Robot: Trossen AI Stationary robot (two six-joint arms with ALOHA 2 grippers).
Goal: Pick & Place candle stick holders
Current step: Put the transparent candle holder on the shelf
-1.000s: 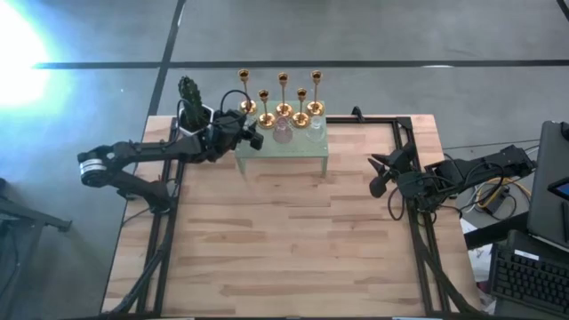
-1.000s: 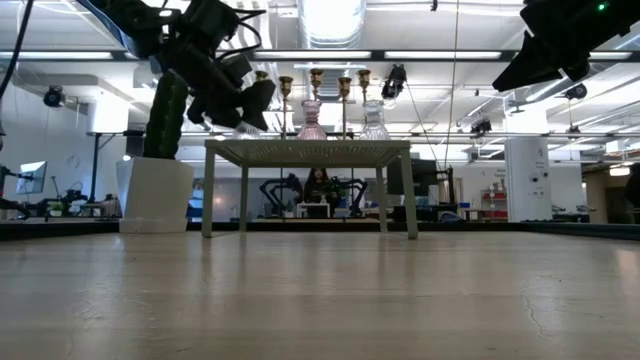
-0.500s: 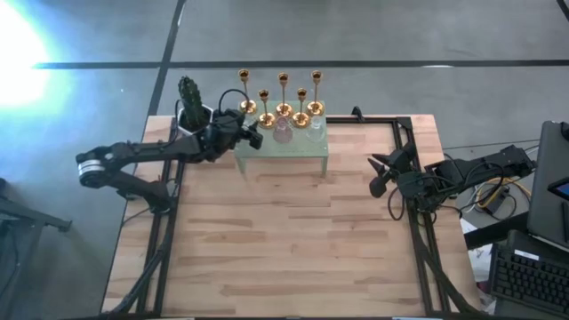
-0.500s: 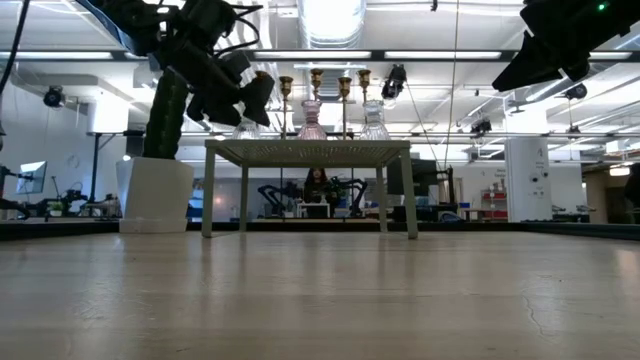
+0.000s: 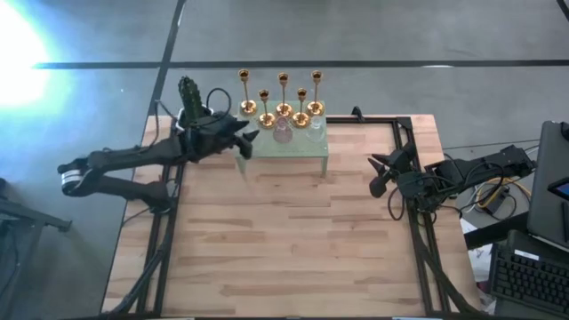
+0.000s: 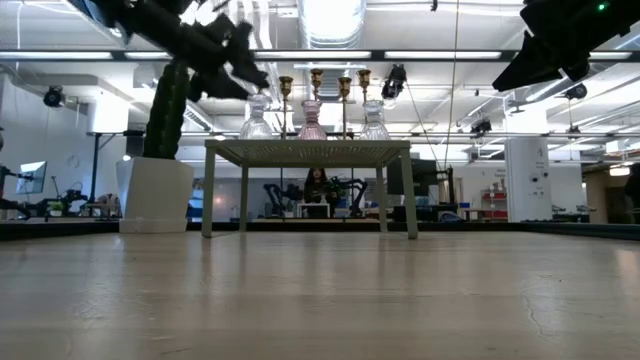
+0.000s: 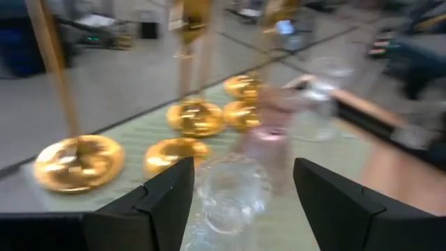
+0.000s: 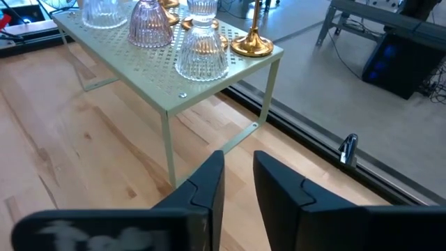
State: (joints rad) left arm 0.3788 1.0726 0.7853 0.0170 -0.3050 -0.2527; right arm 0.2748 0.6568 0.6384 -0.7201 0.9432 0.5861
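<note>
At the left end of the pale green perforated metal stand [image 5: 307, 153]: left gripper [image 5: 247, 140], fingers spread wide, nothing held between them. Straight ahead of it in the left wrist view, just below the open jaws, a ribbed clear glass candle stick holder [image 7: 230, 199], upright on the stand's near-left corner, long axis vertical. Just beside that, a pinkish ribbed glass holder [image 6: 311, 119], then a second clear one [image 6: 373, 119]. Behind the glass, five shiny gold holders [image 5: 283, 100] with round domed bases and slim stems of differing heights. Smooth, slippery surfaces throughout; narrow necks over wider feet, so likely easy to tip.

Well apart at the table's right edge: right gripper [image 8: 237, 162], all but closed, empty, waiting. Left arm clearly the nearer.
</note>
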